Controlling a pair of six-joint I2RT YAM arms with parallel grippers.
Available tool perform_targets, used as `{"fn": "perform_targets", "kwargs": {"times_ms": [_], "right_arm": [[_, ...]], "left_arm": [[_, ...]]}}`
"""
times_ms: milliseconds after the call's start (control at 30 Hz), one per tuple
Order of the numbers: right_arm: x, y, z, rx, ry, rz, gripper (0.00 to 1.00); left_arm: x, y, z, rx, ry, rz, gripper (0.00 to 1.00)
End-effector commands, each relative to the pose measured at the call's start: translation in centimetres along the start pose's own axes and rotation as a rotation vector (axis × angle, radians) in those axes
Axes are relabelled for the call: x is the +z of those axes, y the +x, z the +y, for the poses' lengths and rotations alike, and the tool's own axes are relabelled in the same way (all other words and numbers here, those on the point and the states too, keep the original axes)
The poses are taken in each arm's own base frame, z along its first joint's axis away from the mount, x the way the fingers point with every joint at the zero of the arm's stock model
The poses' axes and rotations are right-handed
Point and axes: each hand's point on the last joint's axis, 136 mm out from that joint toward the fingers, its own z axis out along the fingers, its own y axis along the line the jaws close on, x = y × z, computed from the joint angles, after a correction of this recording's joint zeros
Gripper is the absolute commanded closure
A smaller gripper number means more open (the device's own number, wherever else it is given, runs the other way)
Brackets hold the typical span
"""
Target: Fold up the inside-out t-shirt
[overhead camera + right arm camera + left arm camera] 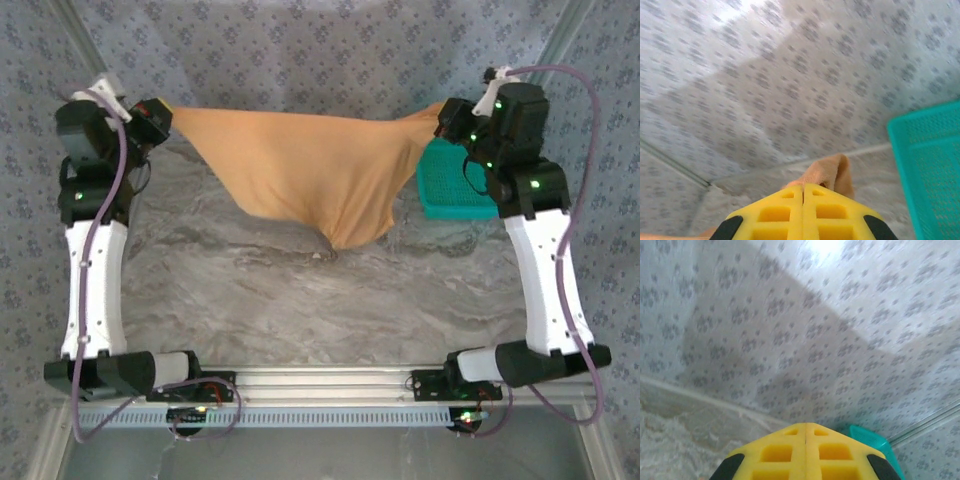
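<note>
Cloth is pinched at both ends: the left fingers [165,120] are closed on one end of the shirt [310,165], and the right fingers [447,118] are closed on the other. Between them the shirt is stretched and sags, its lowest fold seeming to touch the table [300,300]. In the right wrist view a tuft of shirt pokes past the closed fingers. A teal basket [455,188] sits just beside the right fingers.

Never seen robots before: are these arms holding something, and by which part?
Both hold the t-shirt: left gripper and right gripper each pinch an opposite end, so it hangs stretched between them.
</note>
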Motion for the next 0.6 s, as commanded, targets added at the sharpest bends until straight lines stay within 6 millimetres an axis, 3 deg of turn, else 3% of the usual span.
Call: {"fn": "perform_targets", "kwargs": {"times_ms": [0,133,267,333,433,500,567], "right_arm": [[-4.5,-2.9,3.2,0.025,-0.135,-0.089,1.0],[-9.9,-5.0,5.5,-0.002,-0.233,-0.2,1.0],[-15.4,-6.6,6.0,-0.032,-0.248,-0.314,1.0],[-17.0,-7.2,5.8,-0.045,-0.232,-0.355,1.0],[-16.7,-7.6,5.3,-0.06,-0.189,-0.363,1.0],[-14.3,-7.1,4.6,-0.07,-0.151,-0.325,1.0],[-10.8,-6.3,3.7,-0.076,-0.109,-0.271,1.0]], "left_arm": [[-5.0,-3.3,-4.0,0.073,0.079,-0.118,1.0],[-10.2,-5.3,-6.7,0.149,0.093,-0.231,1.0],[-14.9,-6.8,-9.3,0.227,0.106,-0.317,1.0],[-16.2,-7.2,-10.0,0.254,0.1,-0.34,1.0],[-16.2,-7.2,-9.9,0.276,0.084,-0.334,1.0],[-14.2,-6.6,-8.6,0.274,0.062,-0.287,1.0],[-10.9,-5.3,-6.3,0.26,0.026,-0.212,1.0]]}}
